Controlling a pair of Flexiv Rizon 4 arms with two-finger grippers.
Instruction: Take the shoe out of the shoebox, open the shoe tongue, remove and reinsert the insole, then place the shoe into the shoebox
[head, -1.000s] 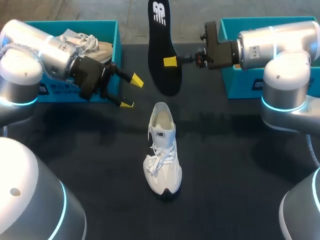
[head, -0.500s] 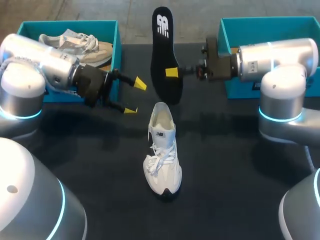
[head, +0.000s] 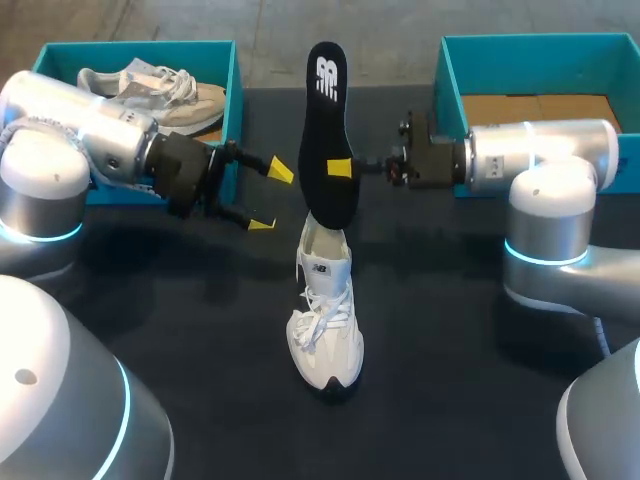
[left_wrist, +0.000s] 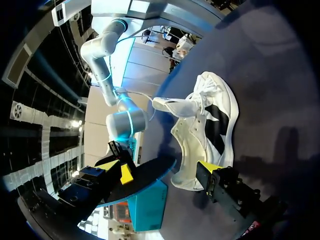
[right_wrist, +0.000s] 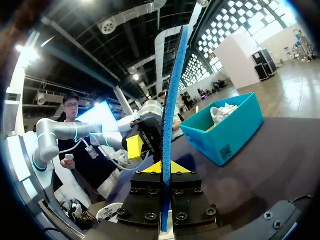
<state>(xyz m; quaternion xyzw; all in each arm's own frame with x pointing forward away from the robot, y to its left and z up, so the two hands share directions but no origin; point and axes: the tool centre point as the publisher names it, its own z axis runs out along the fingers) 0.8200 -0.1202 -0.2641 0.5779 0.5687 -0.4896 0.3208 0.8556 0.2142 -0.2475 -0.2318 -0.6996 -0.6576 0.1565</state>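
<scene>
A white shoe (head: 325, 310) lies on the dark table, toe toward me, heel opening away. Just above that heel opening hangs the black insole (head: 326, 110), upright, its lower end at the shoe's collar. My right gripper (head: 342, 167) is shut on the insole's middle; in the right wrist view the insole's blue edge (right_wrist: 172, 100) rises from between the right gripper (right_wrist: 164, 167). My left gripper (head: 270, 197) stands open left of the insole, holding nothing. In the left wrist view the shoe (left_wrist: 205, 125) lies ahead of the left gripper (left_wrist: 165, 170), with the insole (left_wrist: 150, 172) beside it.
A teal shoebox (head: 236, 70) at the back left holds another pale shoe (head: 150, 90). A second teal shoebox (head: 445, 70) with brown card inside stands at the back right, behind my right arm. The left box shows in the right wrist view (right_wrist: 225, 127).
My right arm has brought the insole down and nearer, from above the table's far side to the shoe's heel opening. The left gripper has shifted slightly right, still open.
</scene>
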